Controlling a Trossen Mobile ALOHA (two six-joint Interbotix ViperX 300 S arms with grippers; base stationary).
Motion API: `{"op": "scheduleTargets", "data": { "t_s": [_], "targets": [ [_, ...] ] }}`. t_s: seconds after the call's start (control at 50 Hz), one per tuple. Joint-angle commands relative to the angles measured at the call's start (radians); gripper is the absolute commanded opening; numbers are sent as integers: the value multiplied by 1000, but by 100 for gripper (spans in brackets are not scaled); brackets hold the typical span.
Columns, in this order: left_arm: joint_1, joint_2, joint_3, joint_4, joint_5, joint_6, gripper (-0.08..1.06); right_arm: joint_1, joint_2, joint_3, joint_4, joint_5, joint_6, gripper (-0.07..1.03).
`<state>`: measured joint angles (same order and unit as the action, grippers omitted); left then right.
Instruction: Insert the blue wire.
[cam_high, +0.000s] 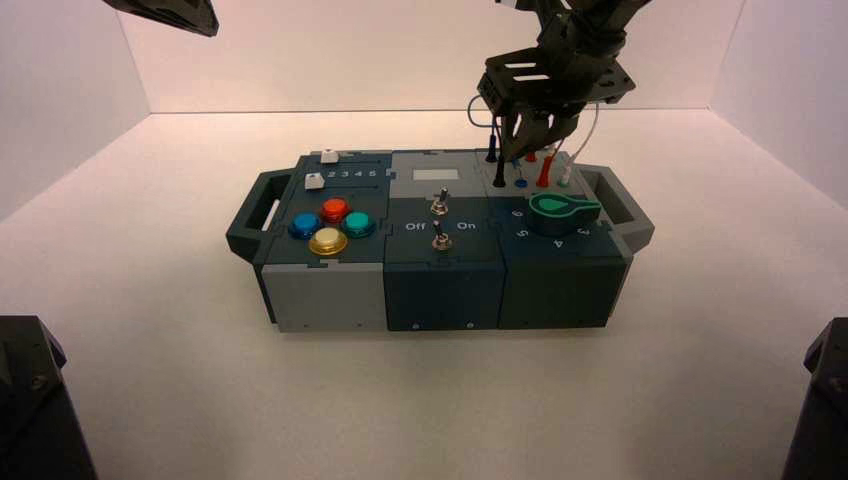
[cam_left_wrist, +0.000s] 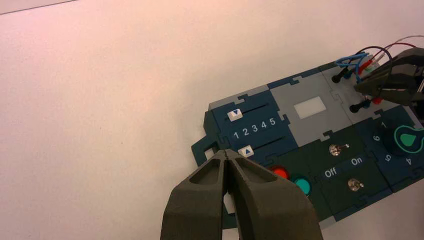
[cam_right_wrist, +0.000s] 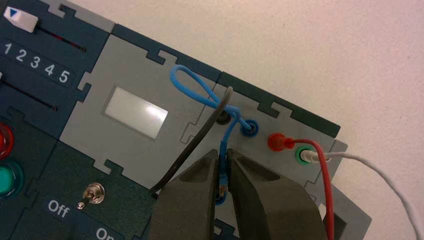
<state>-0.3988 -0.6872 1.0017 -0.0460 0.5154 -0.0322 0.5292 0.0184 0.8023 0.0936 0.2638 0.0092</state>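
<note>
White tabletop (cam_high: 150, 330) and pale walls surrounded the box (cam_high: 440, 290). At far left, the left gripper (cam_left_wrist: 227, 156) hung raised above the box's slider end, fingers pressed together and empty. Two sliders (cam_left_wrist: 235, 114) flanked the numerals 1–5; beside them lay the coloured buttons (cam_high: 333, 226), then two toggle switches (cam_high: 438, 205) marked Off and On. At right, the right gripper (cam_right_wrist: 223, 175) stood over the socket panel, fingers pinched on the plug of the blue wire (cam_right_wrist: 190, 85), whose loop rose behind the blue socket (cam_right_wrist: 249, 128). Red wire (cam_right_wrist: 325, 165) and white wire (cam_right_wrist: 370, 167) sat plugged alongside.
</note>
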Motion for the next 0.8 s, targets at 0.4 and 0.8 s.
{"op": "scheduleTargets", "data": {
  "t_s": [0.4,0.8],
  "targets": [
    [0,-5,-26,3,-14,2,-3,-3,-9,-8,23,-2,3,-2],
    [0,-6,-25,3,-12,2,-3,-2,-40,5,34,-3,3,-2]
  ]
}}
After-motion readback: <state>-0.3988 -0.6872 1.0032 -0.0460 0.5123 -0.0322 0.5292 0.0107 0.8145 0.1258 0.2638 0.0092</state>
